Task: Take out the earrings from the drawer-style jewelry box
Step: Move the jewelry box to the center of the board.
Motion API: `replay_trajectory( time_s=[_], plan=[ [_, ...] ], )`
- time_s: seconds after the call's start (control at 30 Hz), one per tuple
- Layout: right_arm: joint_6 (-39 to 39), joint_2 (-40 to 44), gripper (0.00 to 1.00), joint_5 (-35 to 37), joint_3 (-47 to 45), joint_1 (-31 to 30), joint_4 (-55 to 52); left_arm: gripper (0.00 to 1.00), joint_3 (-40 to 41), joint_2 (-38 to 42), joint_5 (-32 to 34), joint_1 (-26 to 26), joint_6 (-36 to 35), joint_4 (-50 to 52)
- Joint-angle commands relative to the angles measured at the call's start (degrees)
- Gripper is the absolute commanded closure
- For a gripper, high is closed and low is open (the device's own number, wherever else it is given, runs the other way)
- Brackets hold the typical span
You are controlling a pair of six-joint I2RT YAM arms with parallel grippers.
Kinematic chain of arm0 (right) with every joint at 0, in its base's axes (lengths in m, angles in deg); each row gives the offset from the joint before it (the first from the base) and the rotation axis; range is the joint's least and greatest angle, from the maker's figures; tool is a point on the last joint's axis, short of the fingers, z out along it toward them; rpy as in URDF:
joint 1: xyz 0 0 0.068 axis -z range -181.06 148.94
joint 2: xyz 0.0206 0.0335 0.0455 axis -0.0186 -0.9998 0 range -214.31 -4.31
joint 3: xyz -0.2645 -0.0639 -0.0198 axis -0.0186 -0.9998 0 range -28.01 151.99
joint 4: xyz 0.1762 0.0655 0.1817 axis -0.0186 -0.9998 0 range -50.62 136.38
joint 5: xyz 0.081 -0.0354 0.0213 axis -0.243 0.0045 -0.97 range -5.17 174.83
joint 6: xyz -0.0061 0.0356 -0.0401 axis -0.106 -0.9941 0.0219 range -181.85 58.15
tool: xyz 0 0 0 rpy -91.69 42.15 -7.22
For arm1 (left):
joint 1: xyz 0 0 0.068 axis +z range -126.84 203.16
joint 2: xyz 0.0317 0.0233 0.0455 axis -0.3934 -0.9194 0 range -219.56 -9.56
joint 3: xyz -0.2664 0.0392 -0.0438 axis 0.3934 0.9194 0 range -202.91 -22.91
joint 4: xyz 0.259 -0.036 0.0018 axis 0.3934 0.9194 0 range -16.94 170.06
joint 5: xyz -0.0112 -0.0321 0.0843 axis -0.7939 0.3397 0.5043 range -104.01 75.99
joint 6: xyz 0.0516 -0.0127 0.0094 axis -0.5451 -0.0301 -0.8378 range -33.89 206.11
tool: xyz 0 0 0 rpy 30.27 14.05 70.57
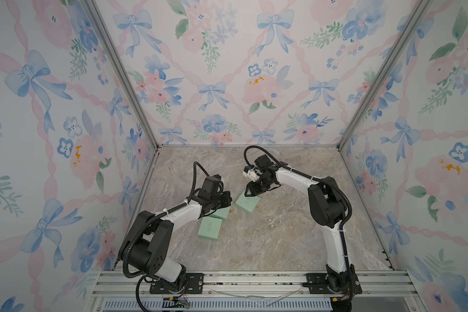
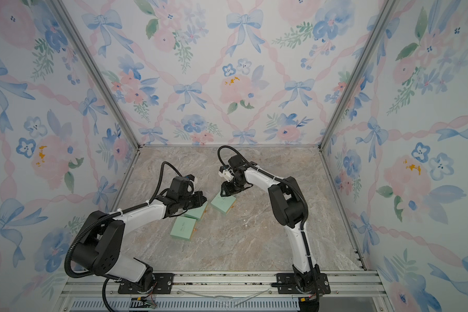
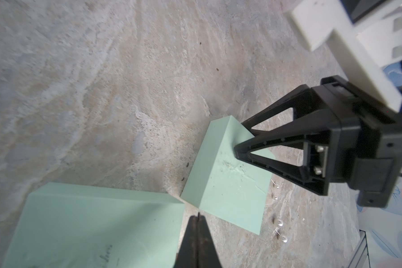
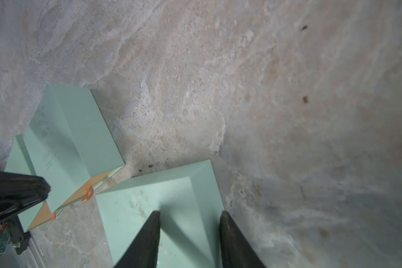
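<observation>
the earrings (image 3: 280, 223), tiny whitish pearl-like beads on thin pins, lay loose on the grey-beige marbled tabletop (image 3: 102, 92), just beside the mint-green rectangular jewelry box (image 3: 223, 176) and outside it. they looked very light, hard and round, so they would likely roll or skid at a touch, and the pins could bend. the best hold was probably across a bead, fingertips low to the surface and closing slowly.

the right gripper (image 4: 190, 212) had its jaws about half apart, straddling that box's edge with one fingertip on the top face; no firm clamp showed. the left gripper (image 3: 198, 218) had its jaws pressed together on nothing, near the corner of a second mint-green box (image 3: 91, 227).

only the left wrist view showed the beads and pins clearly. in a top view the earrings (image 1: 270, 222) were mere faint specks. the right wrist view missed them altogether, but it showed plainly an orange pull tab (image 4: 89, 192) and tan drawer lining at the ends of the two other boxes.
</observation>
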Motion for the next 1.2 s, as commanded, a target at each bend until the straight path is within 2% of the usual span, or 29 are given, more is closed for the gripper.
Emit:
replay_trajectory(
  time_s=[0.0, 0.5, 0.67, 0.8, 1.07, 1.17],
  plan=[
    [3.1, -1.8, 0.57, 1.0, 0.8, -0.9, -4.0, 1.0, -0.4, 0.6, -0.6, -0.4, 0.6, -0.1],
    [6.7, -0.2, 0.6, -3.8, -1.7, -2.8, -4.6, 1.0, -0.5, 0.1, -0.1, -1.4, 0.8, -0.1],
    [6.0, 2.3, 0.6, -3.1, -3.8, -2.5, -2.5, 1.0, -0.5, 0.2, 0.1, -1.6, 0.9, -0.1],
    [2.4, 7.1, 0.6, -3.3, -8.2, -1.5, 3.4, 1.0, -0.5, 0.0, 0.2, -1.7, 1.1, -0.1],
    [-10.1, 18.9, 0.59, -1.5, -20.2, 0.4, 15.1, 1.0, -1.7, -1.5, 1.2, -3.1, 1.1, 0.4],
    [-13.5, 22.3, 0.59, -3.2, -24.7, 0.2, 17.6, 1.0, -3.1, -3.2, 1.2, -3.4, 0.8, 0.5]
  ],
)
